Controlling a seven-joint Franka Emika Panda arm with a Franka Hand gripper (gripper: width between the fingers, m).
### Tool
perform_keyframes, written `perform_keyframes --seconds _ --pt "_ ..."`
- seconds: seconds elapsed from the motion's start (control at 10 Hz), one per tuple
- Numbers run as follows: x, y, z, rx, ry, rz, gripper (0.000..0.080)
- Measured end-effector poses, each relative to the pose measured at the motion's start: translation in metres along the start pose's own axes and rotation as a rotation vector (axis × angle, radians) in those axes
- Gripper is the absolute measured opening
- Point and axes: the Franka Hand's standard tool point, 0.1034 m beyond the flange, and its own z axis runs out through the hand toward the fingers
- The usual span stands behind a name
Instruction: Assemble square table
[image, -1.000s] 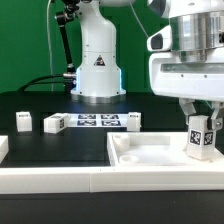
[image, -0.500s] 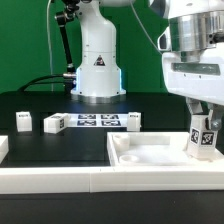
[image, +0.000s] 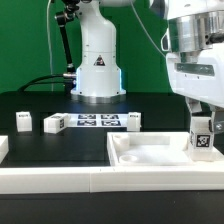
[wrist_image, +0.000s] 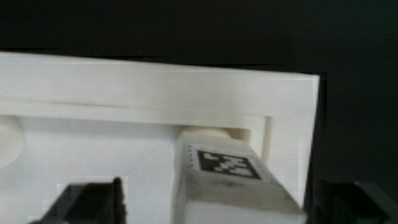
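Leg block (image: 203, 139) over tabletop (image: 150, 158) corner; wrist cam: end effector (wrist_image: 222, 205) fingers apart.

the leg block (image: 203, 138) hides its lower end behind the tray top's rim (image: 160, 170), and the hand (image: 205, 112) is cut off by the picture's edge.

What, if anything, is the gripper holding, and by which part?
The gripper holds nothing; a tagged leg block stands between its open fingers, upright over the table top's corner.

Robotics lab: green backdrop (image: 25, 40), black table (image: 60, 145), marker board (image: 96, 121).
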Motion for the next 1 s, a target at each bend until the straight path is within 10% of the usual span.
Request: perform_keyframes --seconds 0.8,1.0 --pt "0.0021 -0.0007 -0.001 -0.01 0.004 -0.642 0.0649" --pt "0.0037 0.0003 -0.001 -0.046 0.045 -0.895 0.0649"
